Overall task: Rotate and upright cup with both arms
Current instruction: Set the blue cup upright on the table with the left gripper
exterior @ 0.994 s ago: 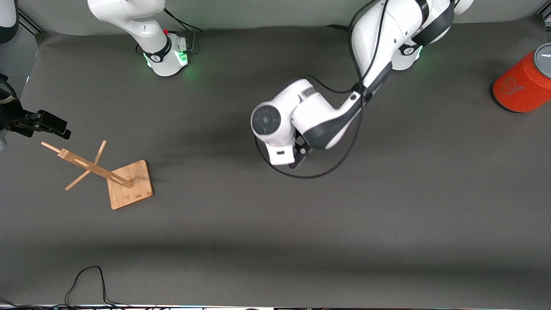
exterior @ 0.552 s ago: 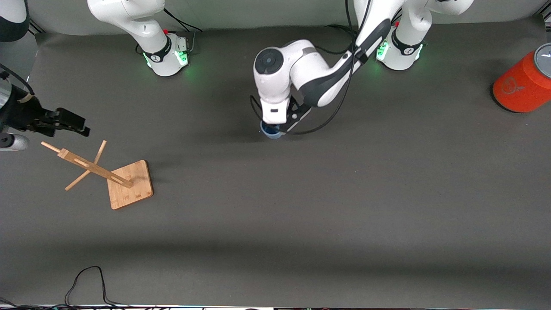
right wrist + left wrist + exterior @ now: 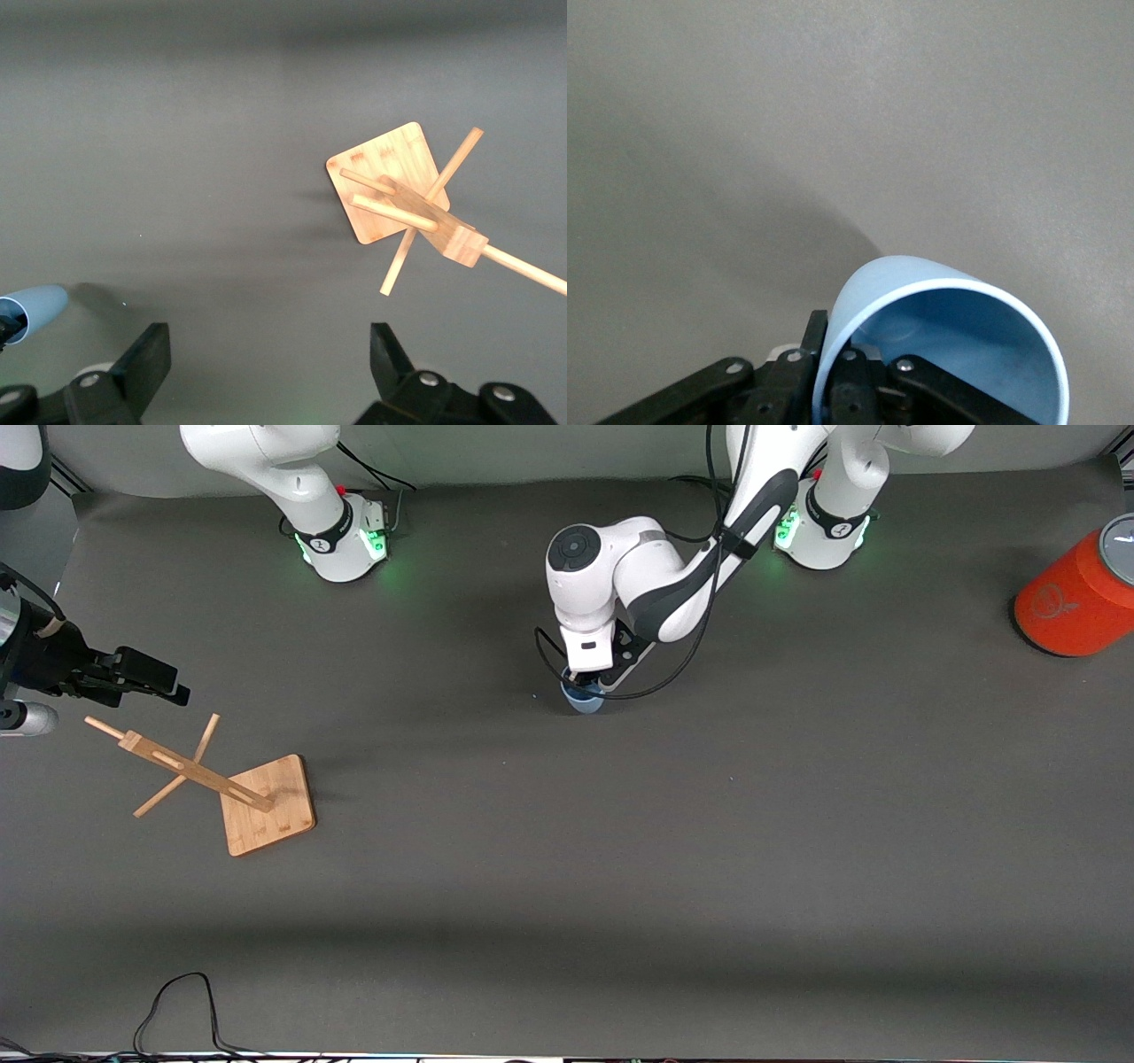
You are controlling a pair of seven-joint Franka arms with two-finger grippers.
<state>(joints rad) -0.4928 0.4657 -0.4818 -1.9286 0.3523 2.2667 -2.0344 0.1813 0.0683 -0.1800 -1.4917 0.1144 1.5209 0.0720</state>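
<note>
You have a dark grey mat (image 3: 620,886) over the whole table, with the two arm bases along its farther edge. The wooden rack (image 3: 252,802) stands toward the right arm's end, and an orange cylinder (image 3: 1076,598) lies at the left arm's end.

The left gripper (image 3: 586,687) is clenched on the wall of the cup (image 3: 584,701), one finger inside the mouth and one outside, as the left wrist view shows (image 3: 939,345). The cup is in the middle of the table's length, closer to the bases than to the front camera. From above, its open mouth seems to face up, so I judge that you are at the step of holding or lowering the cup with the left arm.

The right gripper (image 3: 142,677) hangs with its fingers spread wide and empty, over the mat just beside the rack's top, and it waits.

The next move calls for a soft, straight lowering, or for bringing the right gripper across to take the cup.

You cannot see whether the cup's bottom touches the mat: the left wrist covers most of it. The right wrist view shows nearly the whole cup, at its left edge.
</note>
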